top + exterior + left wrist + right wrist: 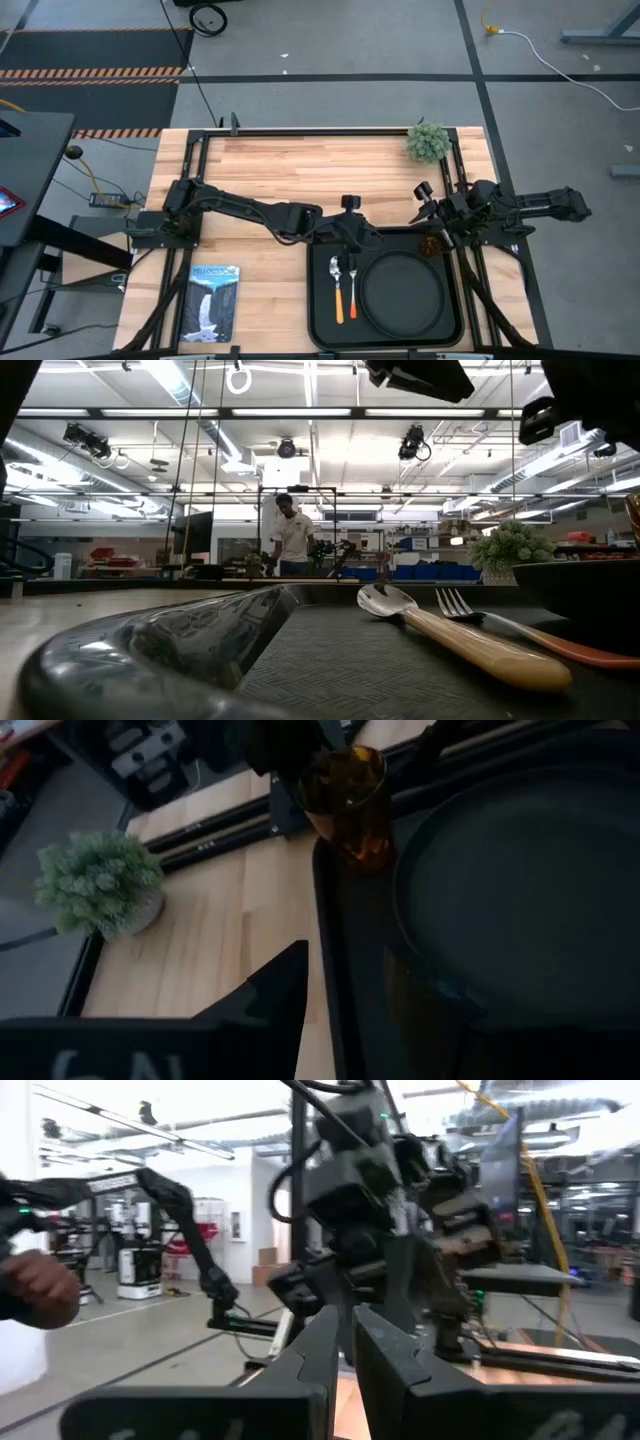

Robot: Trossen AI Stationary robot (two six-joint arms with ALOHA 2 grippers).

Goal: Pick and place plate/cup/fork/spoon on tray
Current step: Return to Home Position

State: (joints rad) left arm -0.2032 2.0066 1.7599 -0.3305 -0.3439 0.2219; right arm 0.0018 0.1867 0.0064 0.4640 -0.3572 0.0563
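Note:
The black tray point(322, 300) lies at the table's near edge, right of the middle. On it rest the round black plate point(403, 292), the spoon point(337, 288) and the fork point(352, 292), side by side left of the plate. The amber cup point(432, 243) stands upright in the tray's far right corner point(350, 805). My left gripper point(368, 238) hovers open over the tray's far edge, left of the cup, with nothing between its fingers point(365, 980). My right gripper point(424, 205) is drawn back at the table's right side, shut on nothing point(345, 1350).
A small potted plant point(428, 142) stands at the table's far right corner. A booklet with a waterfall picture point(213, 300) lies near the front left. Bare wood stretches across the table's far half. A person point(292, 535) stands in the room beyond.

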